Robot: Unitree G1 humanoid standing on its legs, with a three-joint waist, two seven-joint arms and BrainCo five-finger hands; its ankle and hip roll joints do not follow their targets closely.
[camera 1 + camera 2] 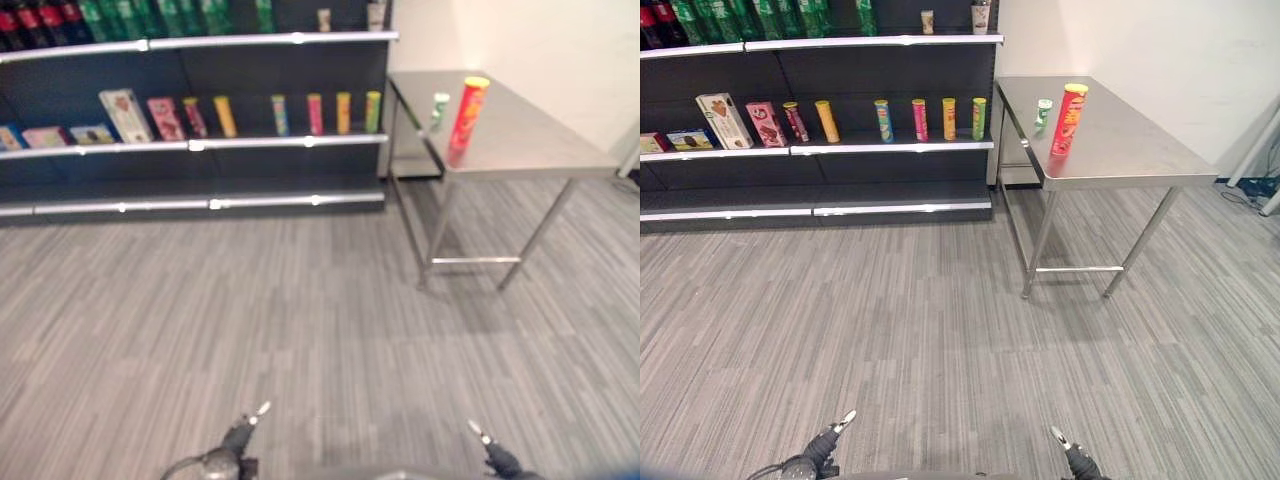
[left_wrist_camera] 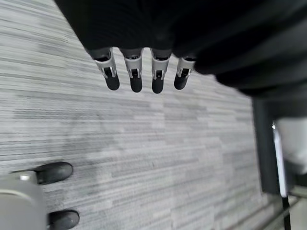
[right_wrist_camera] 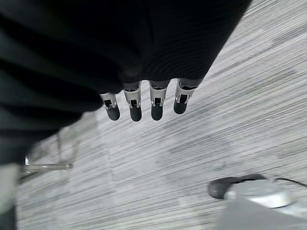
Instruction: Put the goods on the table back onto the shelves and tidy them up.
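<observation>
Two goods wait on the shiny metal desk [image 1: 1140,150] at upper right: a tall red tube [image 1: 1069,118] and a small green can [image 1: 1043,110]; the dark shelves [image 1: 840,150] sit upper left; left hand [image 2: 134,72] and right hand [image 3: 144,103] hang low with fingers straight, holding nothing, because the desk looks too far to reach.

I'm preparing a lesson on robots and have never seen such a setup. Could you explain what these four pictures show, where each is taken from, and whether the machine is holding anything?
A humanoid robot stands on grey floor. Two pictures come from its head camera, looking down and ahead; two from cameras on its wrists. Ahead, a steel table carries a tall red tube can and a small green can, standing apart. Beside it, a dark shelf unit holds tube cans, boxes and bottles. The left hand and right hand hang over the floor, fingers straight, holding nothing.
</observation>
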